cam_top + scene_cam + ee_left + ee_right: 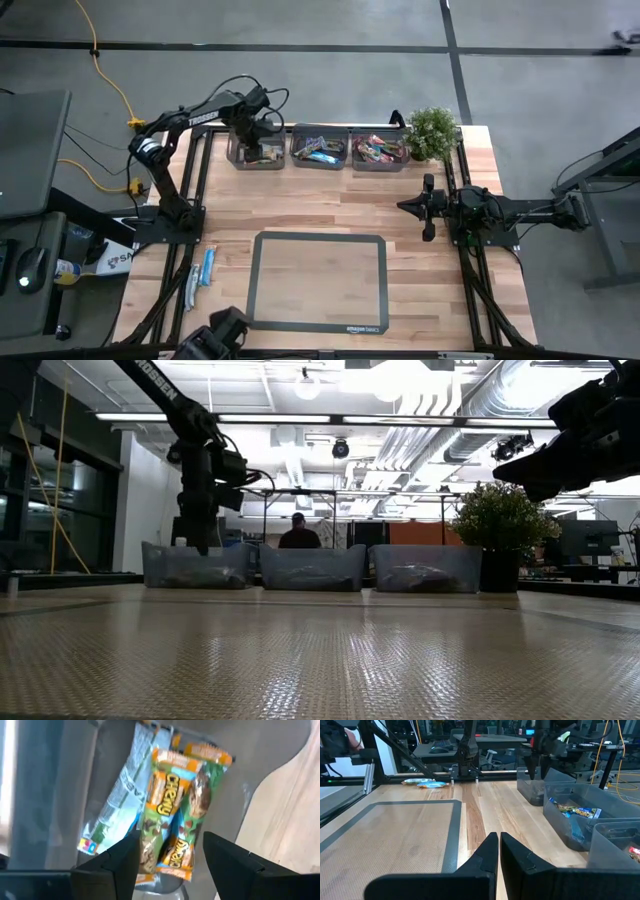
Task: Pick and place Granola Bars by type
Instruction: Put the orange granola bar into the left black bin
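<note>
Left hand (pixel 252 135): poised over the leftmost bin (pixel 236 152), fingers spread, nothing between them. Directly beyond the fingers lie tan and green bars (pixel 175 815) in crinkled glossy film, overlapping one another, with a pale blue-white bar (pixel 120 800) alongside, all inside this bin.

Right hand (pixel 428 207): waits near the right edge of the worktop (pixel 320 205), fingers closed together, holding nothing.

Progress, as judged: sorting is mostly done. The three bins stand in a row at the far edge; the middle bin (pixel 297 157) holds bright blue bars with some tan ones (contents look mixed, though not certain), the right bin (pixel 354 160) holds red-pink bars. Two pale blue bars (pixel 200 272) remain on the worktop near the left arm's base, outside any bin. The mat (pixel 318 240) is bare of bars.

Materials: bins are clear grey plastic, straight-walled, rectangular. Bars are small, flat, soft-wrapped. Worktop is pale wood planking; mat is a dark-bordered rectangle with a fine woven texture. A potted plant (pixel 432 130) stands beside the right bin
</note>
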Controlling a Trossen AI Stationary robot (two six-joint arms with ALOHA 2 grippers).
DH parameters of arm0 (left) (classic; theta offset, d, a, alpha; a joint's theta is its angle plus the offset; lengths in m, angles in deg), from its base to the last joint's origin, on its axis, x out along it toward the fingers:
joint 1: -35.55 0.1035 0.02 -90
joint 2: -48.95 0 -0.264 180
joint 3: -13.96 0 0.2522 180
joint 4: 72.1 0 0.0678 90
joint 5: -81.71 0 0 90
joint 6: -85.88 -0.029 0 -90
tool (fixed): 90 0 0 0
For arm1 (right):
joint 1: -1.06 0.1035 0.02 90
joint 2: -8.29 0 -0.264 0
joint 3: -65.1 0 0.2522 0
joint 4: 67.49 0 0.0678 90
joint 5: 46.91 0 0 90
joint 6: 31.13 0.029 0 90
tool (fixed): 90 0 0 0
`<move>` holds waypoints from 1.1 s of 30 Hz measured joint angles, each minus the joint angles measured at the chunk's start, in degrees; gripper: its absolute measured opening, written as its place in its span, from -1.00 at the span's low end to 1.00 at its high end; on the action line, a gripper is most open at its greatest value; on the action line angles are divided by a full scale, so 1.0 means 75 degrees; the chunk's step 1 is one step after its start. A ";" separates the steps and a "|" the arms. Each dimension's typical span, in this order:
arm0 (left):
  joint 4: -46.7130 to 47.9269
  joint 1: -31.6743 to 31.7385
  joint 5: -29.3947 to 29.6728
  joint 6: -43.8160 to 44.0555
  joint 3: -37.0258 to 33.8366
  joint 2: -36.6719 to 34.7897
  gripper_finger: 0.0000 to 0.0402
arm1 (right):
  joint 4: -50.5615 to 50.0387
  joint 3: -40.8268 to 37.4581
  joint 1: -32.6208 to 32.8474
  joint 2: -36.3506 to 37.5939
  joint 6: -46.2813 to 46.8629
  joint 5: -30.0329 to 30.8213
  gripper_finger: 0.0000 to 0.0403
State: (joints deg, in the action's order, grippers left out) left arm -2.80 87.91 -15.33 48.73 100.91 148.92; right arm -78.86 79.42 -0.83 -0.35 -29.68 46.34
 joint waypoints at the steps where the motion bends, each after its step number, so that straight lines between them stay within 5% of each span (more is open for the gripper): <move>1: -0.0056 -0.0030 -0.0029 0.0005 0.0000 -0.0033 0.04 | -0.0002 0.0002 -0.0001 0.0000 0.0000 -0.0003 -0.99; 19: -0.0512 -0.0082 -0.1057 0.0072 -0.0003 -0.2039 0.04 | -0.0003 0.0000 -0.0003 0.0000 0.0000 -0.0003 -0.99; 33: -0.0683 -0.0082 -0.2087 0.1692 0.0000 -0.4396 0.04 | -0.0001 0.0003 0.0000 0.0000 -0.0001 -0.0002 -0.99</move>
State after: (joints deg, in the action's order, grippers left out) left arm -7.93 87.30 -30.98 61.42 100.91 115.95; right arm -78.87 79.44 -0.83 -0.35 -29.69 46.32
